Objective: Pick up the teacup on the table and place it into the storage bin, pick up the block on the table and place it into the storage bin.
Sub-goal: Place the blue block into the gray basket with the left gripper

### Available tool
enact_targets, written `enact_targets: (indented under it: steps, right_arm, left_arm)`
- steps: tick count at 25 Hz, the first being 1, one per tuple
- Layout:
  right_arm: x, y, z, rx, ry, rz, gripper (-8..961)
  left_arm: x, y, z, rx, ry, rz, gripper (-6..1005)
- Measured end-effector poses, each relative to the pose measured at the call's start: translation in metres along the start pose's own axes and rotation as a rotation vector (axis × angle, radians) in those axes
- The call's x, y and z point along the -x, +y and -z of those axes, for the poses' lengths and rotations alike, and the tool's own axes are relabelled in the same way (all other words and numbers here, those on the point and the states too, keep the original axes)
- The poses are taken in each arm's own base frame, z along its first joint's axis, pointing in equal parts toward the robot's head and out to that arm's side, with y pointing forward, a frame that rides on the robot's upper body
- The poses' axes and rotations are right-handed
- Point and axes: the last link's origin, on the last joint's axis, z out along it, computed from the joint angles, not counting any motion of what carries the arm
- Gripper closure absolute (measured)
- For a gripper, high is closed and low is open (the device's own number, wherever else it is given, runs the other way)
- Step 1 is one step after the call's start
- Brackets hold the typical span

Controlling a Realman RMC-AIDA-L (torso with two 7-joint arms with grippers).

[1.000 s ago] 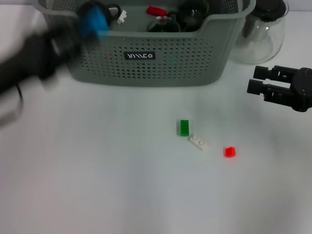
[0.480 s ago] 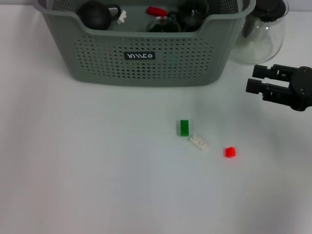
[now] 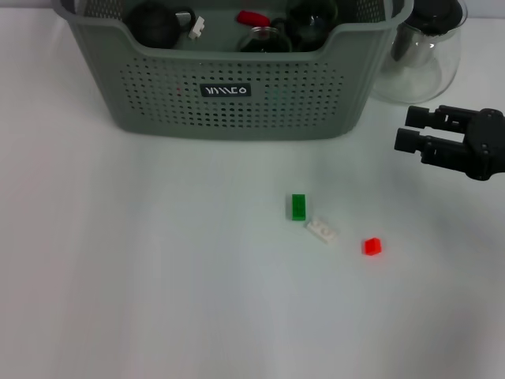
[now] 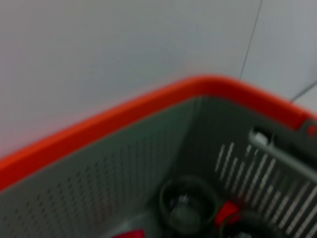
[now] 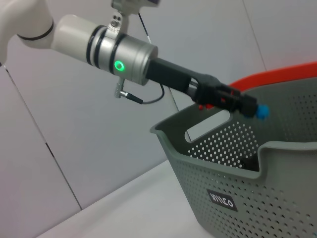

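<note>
3 blocks, green (image 3: pixel 298 207), white (image 3: pixel 322 230) and red (image 3: pixel 372 246), remain before the storage bin (image 3: pixel 237 95). Left pincer (image 5: pixel 250 108) has withdrawn above it, grip unclear; right pincer (image 3: pixel 416 131) open beside it.

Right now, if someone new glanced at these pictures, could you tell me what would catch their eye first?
Probably the big grey-green storage bin at the far side of the table, with dark items already inside. Next, three small blocks on the bare table in front of it: a green block, a white block and a red block. The right gripper hovers near a glass jug; the left gripper is above the bin.
</note>
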Motion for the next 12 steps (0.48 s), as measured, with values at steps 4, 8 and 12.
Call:
enact_targets:
  steps: [4, 8, 12]
  right_arm:
    - [-0.0004, -0.0002, 0.0002, -0.002, 0.001, -0.002, 344]
    - [0.0, -0.0003, 0.0005, -0.001, 0.002, -0.002, 344]
    - [0.0002, -0.0004, 0.0004, -0.002, 0.002, 0.001, 344]
  left_arm:
    - [0.0016, 0.0019, -0.0079, -0.048, -0.032, 0.01, 501]
    - [0.0018, 0.0024, -0.0085, -0.051, -0.035, 0.009, 491]
    - [0.0009, 0.0027, -0.0067, -0.037, -0.017, 0.026, 481]
